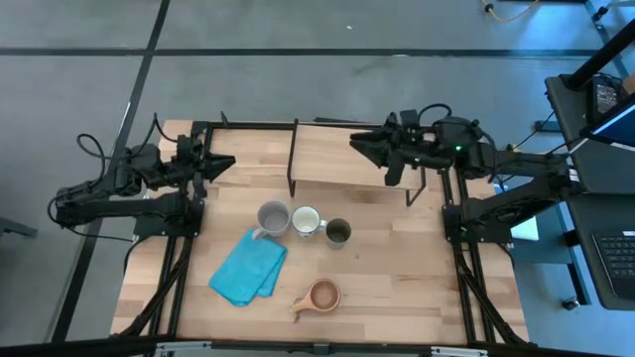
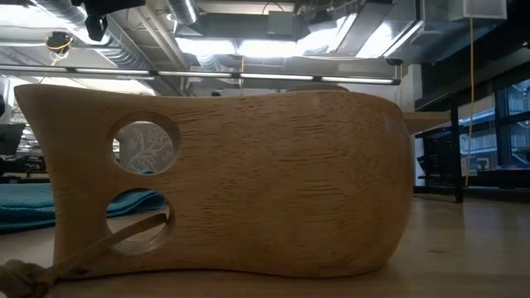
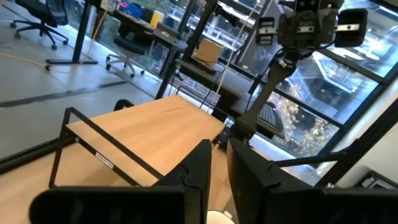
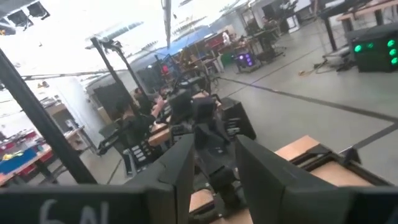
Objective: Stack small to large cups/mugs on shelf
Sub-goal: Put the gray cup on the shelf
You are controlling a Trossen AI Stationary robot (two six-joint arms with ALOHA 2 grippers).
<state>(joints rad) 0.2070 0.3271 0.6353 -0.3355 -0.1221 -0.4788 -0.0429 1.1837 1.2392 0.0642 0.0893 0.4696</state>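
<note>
Meanwhile, three mugs (image 1: 305,222) line up near the shelf (image 1: 352,159), while the left gripper (image 1: 220,165) and right gripper (image 1: 359,142) hover slightly parted, empty.

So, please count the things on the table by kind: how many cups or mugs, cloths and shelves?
Cups/mugs: 4 (grey mug, white mug, olive-green handleless tumbler, small brown wooden cup with handle)
Cloths: 1 (blue folded cloth)
Shelves: 1 (low wooden-topped rack on black legs)
Total: 6
</note>
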